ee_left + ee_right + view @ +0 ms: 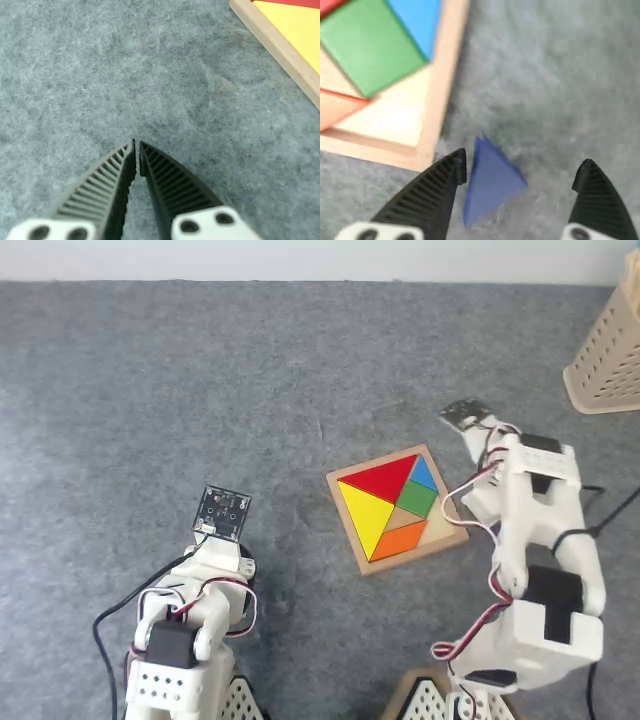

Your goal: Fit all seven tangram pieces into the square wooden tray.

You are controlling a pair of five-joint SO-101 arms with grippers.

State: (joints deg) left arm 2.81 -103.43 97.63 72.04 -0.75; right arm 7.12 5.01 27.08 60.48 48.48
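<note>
Jaws of the right gripper [524, 160] are held wide apart, with the dark blue triangle [490, 185] lying between them on the carpet, just beside the tray [442, 90] rim. Thin, stiff and light, it is judged best pinched across two edges. The left gripper [136, 145] is closed on nothing.

The tray [416, 553] lies on the table [150, 390], right of the middle, with pieces [385, 505] in it. A loose triangle [490, 180] lies just beside its right side, between the right gripper [522, 162] fingers. The left gripper [136, 145] sits left, well apart.
</note>
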